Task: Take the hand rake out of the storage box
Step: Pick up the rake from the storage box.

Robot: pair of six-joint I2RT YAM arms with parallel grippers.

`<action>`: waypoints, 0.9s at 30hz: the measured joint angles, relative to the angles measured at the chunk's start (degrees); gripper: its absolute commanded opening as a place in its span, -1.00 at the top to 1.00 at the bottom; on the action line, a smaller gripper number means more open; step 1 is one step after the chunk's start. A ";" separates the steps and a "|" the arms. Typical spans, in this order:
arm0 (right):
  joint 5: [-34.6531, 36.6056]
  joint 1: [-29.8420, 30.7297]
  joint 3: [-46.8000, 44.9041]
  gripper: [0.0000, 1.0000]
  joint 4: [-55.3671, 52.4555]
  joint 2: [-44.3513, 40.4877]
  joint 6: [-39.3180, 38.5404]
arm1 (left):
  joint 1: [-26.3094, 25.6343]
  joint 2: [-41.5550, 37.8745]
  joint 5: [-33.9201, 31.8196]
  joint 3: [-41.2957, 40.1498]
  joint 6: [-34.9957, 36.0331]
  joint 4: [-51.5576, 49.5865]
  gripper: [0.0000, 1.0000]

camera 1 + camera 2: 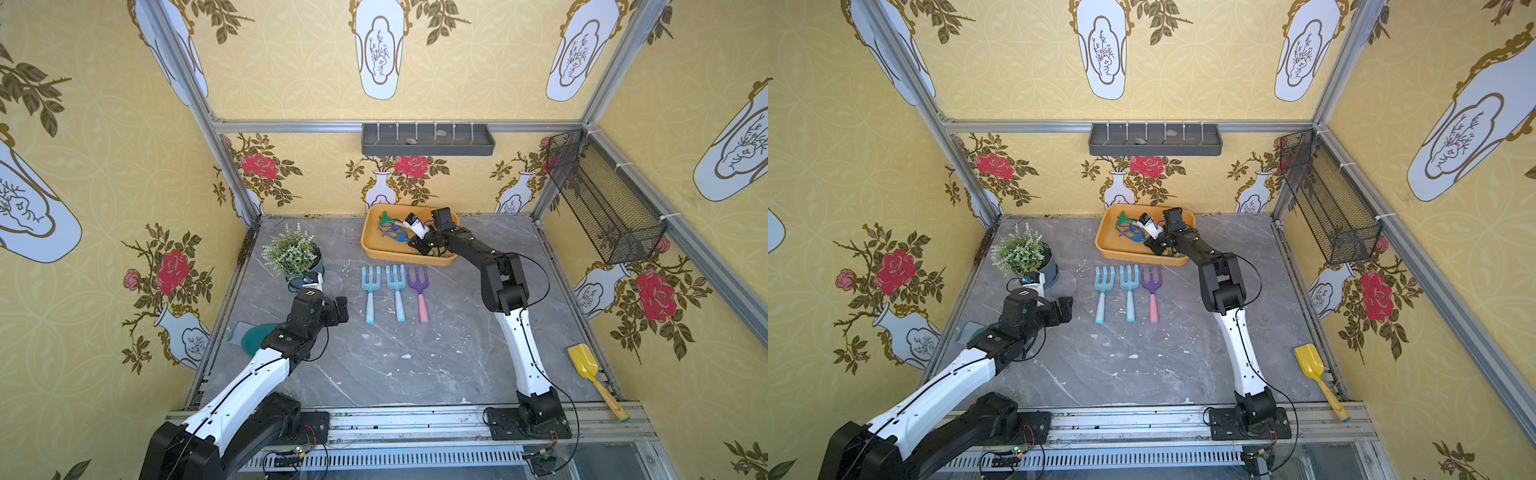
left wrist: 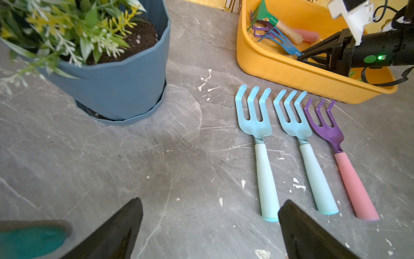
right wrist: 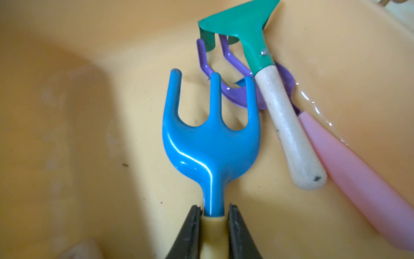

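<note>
While outstretched, right tool (image 3: 214,209) round rake (image 3: 211,145)

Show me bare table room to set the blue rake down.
Widest bare patch: the marble table on the handle side of the three-rake row. Narrower strip: between that row and the plant pot. Crowded: the storage box, where the right claw grips the blue rake beside the green rake and purple rake.

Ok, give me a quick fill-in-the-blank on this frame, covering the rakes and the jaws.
The head of the hand rake held in the right gripper is coloured ____.
Outside the storage box, ____ rakes lie in a row on the table.
The left gripper has its jaws ____.
Missing words: blue; three; open.
</note>
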 measured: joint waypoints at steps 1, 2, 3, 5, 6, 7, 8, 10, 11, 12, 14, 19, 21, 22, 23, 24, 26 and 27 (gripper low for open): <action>0.07 0.00 -0.33 0.77 -0.15 -0.50 -0.13 | 0.00 0.09 -0.02 0.09 0.00 -0.04 -1.00; 0.11 -0.02 -1.01 0.79 0.13 -1.05 -0.17 | 0.00 0.13 -0.02 0.17 0.00 -0.04 -1.00; 0.15 -0.02 -1.75 0.80 0.24 -1.70 -0.31 | 0.00 0.20 -0.02 0.28 0.00 -0.07 -1.00; 0.11 0.00 -3.02 0.82 0.61 -2.82 -0.55 | 0.00 0.31 -0.07 0.35 0.00 0.00 -1.00; 0.04 0.00 -3.65 0.84 0.83 -3.30 -0.57 | -0.02 0.35 -0.11 0.35 0.00 -0.04 -1.00; -0.15 0.00 -4.04 0.86 0.98 -3.63 -0.59 | -0.02 0.37 -0.13 0.35 0.00 -0.07 -1.00; -0.48 -0.02 -4.50 0.88 1.07 -4.09 -0.74 | -0.02 0.37 -0.15 0.35 0.00 -0.07 -1.00; -1.18 -0.17 -5.14 0.94 1.11 -4.96 -0.79 | -0.02 0.37 -0.15 0.37 0.00 -0.07 -1.00; -1.64 -0.26 -5.53 0.95 1.22 -5.57 -0.85 | -0.02 0.37 -0.13 0.39 0.00 -0.04 -1.00; -1.99 -0.33 -5.86 0.98 1.25 -6.10 -0.94 | -0.02 0.37 -0.13 0.39 0.00 -0.07 -1.00; -2.60 -0.48 -6.78 1.00 1.31 -7.39 -0.92 | -0.02 0.35 -0.11 0.39 -0.02 -0.07 -1.00; -5.44 -1.18 -8.94 1.00 1.92 -11.08 2.34 | -0.02 0.07 0.55 0.39 -0.28 0.04 -1.00; -6.88 -1.75 -9.99 1.00 3.02 -12.79 5.14 | -0.02 -0.11 1.60 0.39 -0.66 0.37 -1.00; -7.43 -2.01 -10.58 1.00 3.72 -13.73 7.06 | -0.02 -0.22 2.10 0.39 -1.18 0.61 -1.00; -8.04 -2.25 -11.54 1.00 4.70 -15.08 9.86 | -0.02 -0.39 2.93 0.33 -1.51 1.22 -1.00; -8.63 -2.51 -12.85 1.00 5.68 -16.59 12.94 | -0.04 -0.55 3.87 0.09 -1.77 2.38 -1.00; -10.23 -3.04 -18.97 1.00 10.97 -21.35 21.62 | -0.04 -0.68 6.82 -0.79 -3.21 5.88 -1.00; -11.65 -3.30 -24.28 1.00 15.96 -24.65 27.36 | -0.04 -0.63 8.44 -1.33 -3.69 8.07 -1.00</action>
